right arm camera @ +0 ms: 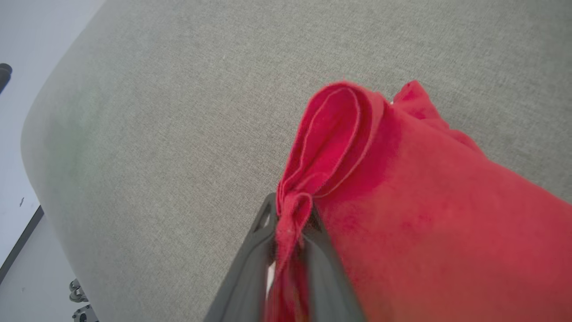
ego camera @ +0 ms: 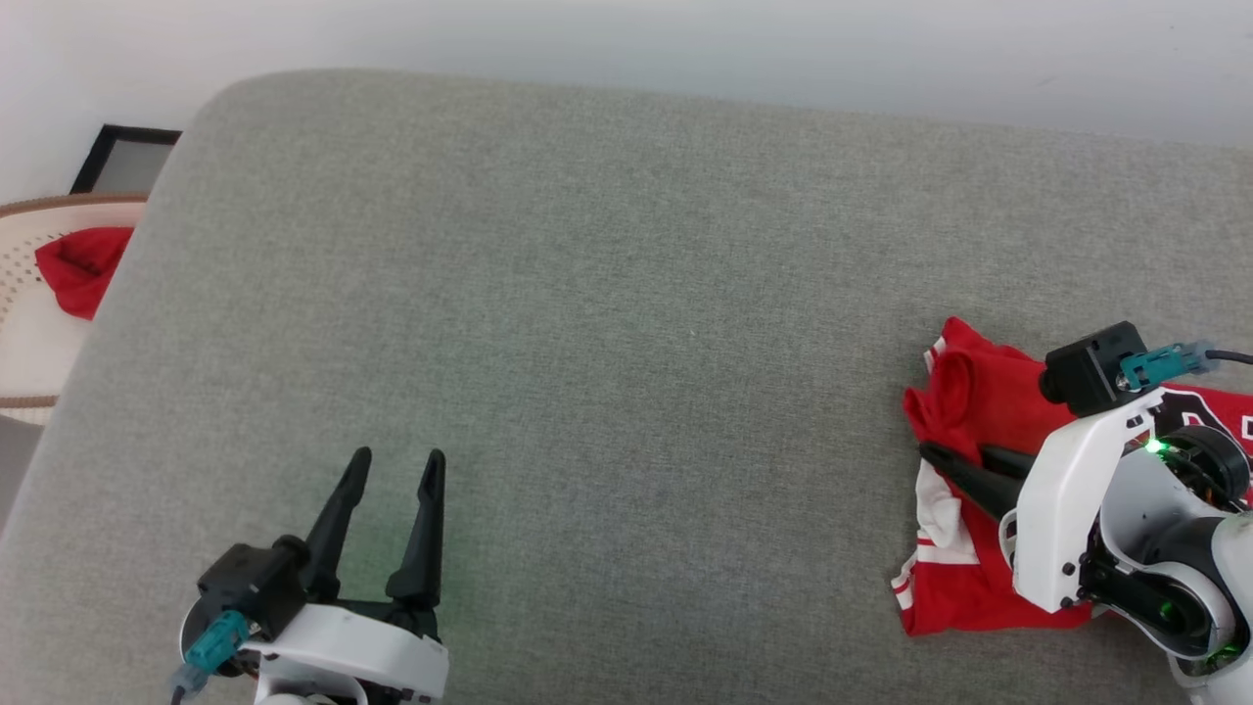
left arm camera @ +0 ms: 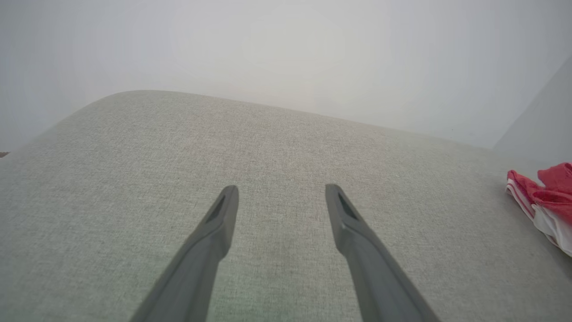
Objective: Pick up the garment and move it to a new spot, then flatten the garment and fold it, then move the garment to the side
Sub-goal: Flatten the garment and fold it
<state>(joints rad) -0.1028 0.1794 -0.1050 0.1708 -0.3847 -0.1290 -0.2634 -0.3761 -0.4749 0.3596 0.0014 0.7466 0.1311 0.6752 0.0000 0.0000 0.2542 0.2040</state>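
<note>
The garment (ego camera: 979,401), a crumpled red T-shirt with white sleeves and striped trim, lies bunched at the right edge of the grey cushion (ego camera: 607,323). My right gripper (ego camera: 954,452) reaches over it from the right and is shut on a pinched fold of its red fabric. In the right wrist view the fold bulges up between the gripper (right arm camera: 290,210) tips, and the garment (right arm camera: 424,201) spreads to the right. My left gripper (ego camera: 399,455) hovers open over bare cushion at the lower left, far from the shirt. The left wrist view shows that gripper (left arm camera: 281,190) holding nothing, with the garment (left arm camera: 549,197) at the far right.
A pale woven basket (ego camera: 59,206) holding a red cloth (ego camera: 83,264) stands off the cushion's left edge, with a dark-framed panel (ego camera: 122,157) behind it. A white wall runs along the back. The cushion's rounded corner lies at the upper left.
</note>
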